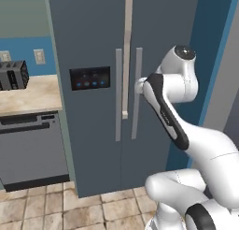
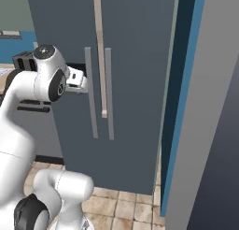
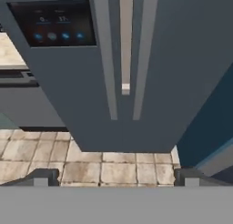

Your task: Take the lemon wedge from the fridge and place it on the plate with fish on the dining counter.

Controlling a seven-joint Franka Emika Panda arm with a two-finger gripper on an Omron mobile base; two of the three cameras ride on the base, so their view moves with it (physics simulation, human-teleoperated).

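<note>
Claw [image 3: 116, 177] hangs spread wide and grasping nothing before the shut fridge [image 1: 93, 46], whose stiff, heavy right door looks best taken by its long right handle [image 1: 137, 93] near mid-height, while the lemon wedge, likely light and slippery, presumably sits unseen behind the doors.
</note>
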